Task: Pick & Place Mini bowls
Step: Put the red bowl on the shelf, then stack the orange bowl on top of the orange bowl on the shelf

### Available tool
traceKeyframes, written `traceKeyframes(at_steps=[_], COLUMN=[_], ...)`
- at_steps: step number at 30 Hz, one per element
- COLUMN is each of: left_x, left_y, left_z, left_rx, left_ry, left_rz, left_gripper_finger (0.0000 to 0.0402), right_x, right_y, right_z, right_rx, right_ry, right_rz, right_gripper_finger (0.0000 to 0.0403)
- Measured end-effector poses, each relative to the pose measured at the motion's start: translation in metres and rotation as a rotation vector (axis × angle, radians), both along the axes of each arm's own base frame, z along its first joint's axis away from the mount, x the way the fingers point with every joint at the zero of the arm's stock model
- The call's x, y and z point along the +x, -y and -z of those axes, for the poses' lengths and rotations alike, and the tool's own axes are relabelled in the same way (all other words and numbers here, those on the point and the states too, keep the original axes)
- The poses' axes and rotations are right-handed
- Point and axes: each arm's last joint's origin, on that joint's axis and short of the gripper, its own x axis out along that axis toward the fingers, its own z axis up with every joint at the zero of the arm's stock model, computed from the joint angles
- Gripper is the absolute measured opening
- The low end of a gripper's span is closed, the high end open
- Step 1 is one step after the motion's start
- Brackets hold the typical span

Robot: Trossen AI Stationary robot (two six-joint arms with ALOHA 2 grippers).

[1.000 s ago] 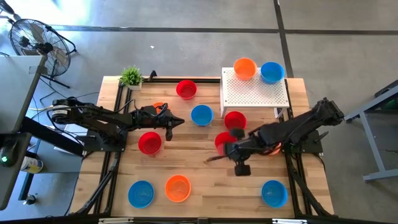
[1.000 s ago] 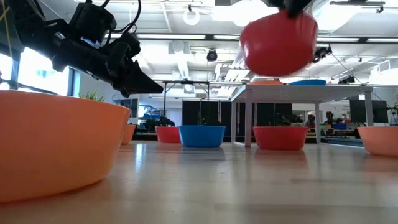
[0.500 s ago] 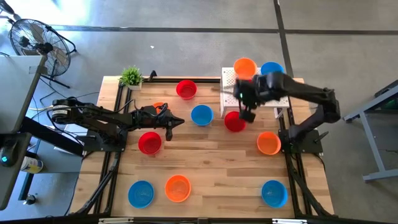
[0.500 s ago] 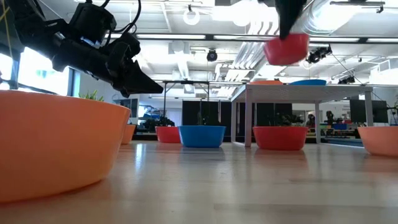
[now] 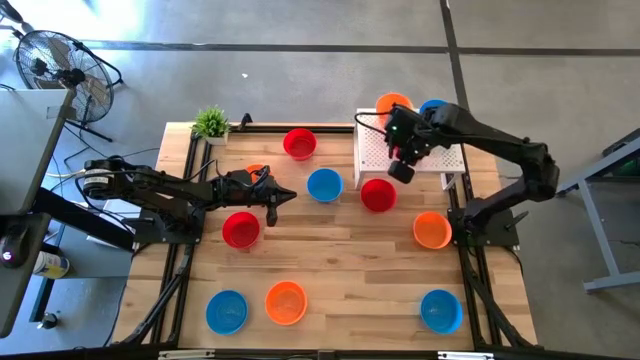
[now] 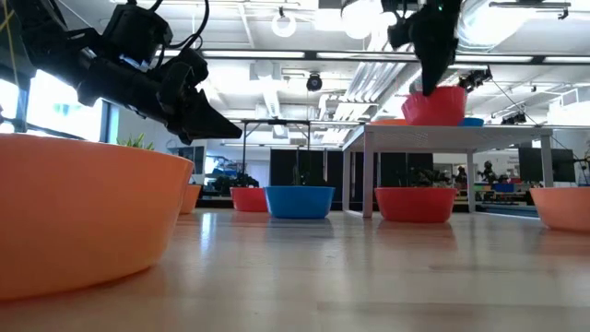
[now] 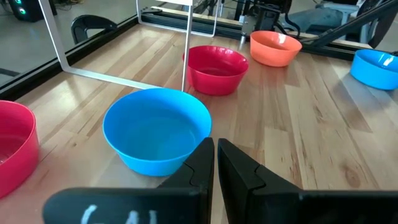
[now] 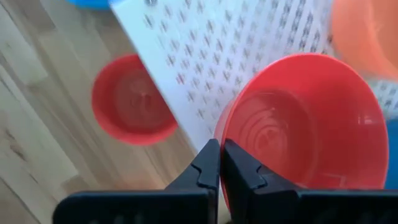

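My right gripper (image 5: 403, 150) is over the white perforated stand (image 5: 440, 158) at the far right, shut on a red mini bowl (image 8: 305, 124). The low view shows this bowl (image 6: 433, 106) at the stand's top (image 6: 498, 127). An orange bowl (image 5: 392, 103) and a blue bowl (image 5: 437, 104) stand on the stand behind it. My left gripper (image 5: 283, 195) hovers shut and empty, left of a blue bowl (image 5: 324, 185) on the table. A red bowl (image 5: 378, 195) stands on the table beside the stand. My right gripper pinches the red bowl's rim (image 8: 229, 144) between its two fingers, one inside the bowl and one outside. The fingers come from above, pointing down. The bowl is upright, its bottom (image 6: 433, 121) at the stand's top; I cannot tell whether it rests there.
More bowls stand on the table: red (image 5: 299, 143), red (image 5: 241, 229), orange (image 5: 432, 230), blue (image 5: 227, 311), orange (image 5: 286, 302), blue (image 5: 440, 310). A small green plant (image 5: 211, 123) stands at the far left corner. Black rails run along the table's sides.
My right gripper has carried the red bowl from above the middle of the table toward the far edge, over the stand, then down to the stand's top. It has stayed shut on the bowl, which stays upright.
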Motion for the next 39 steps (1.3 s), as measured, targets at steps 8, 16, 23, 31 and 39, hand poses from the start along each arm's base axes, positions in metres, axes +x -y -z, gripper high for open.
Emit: traceKeyframes(at_steps=[8, 16, 23, 31, 39], left_x=[0.000, 0.000, 0.000, 0.000, 0.000], left_y=[0.000, 0.000, 0.000, 0.000, 0.000], left_z=[0.000, 0.000, 0.000, 0.000, 0.000], left_rx=[0.000, 0.000, 0.000, 0.000, 0.000], left_ry=[0.000, 0.000, 0.000, 0.000, 0.000], left_rz=[0.000, 0.000, 0.000, 0.000, 0.000], left_gripper_finger=[0.0021, 0.0021, 0.0021, 0.0021, 0.0021], right_x=[0.002, 0.006, -0.002, -0.025, -0.012], right_y=[0.001, -0.003, -0.010, -0.020, -0.028], right_z=[0.016, 0.015, 0.005, -0.017, -0.013], right_rx=[-0.001, 0.002, -0.028, -0.064, -0.016], right_ry=[-0.015, 0.010, 0.045, 0.148, 0.274], right_rz=[0.003, -0.010, -0.003, 0.021, -0.124], right_gripper_finger=[0.0010, 0.0056, 0.0090, 0.0084, 0.0068])
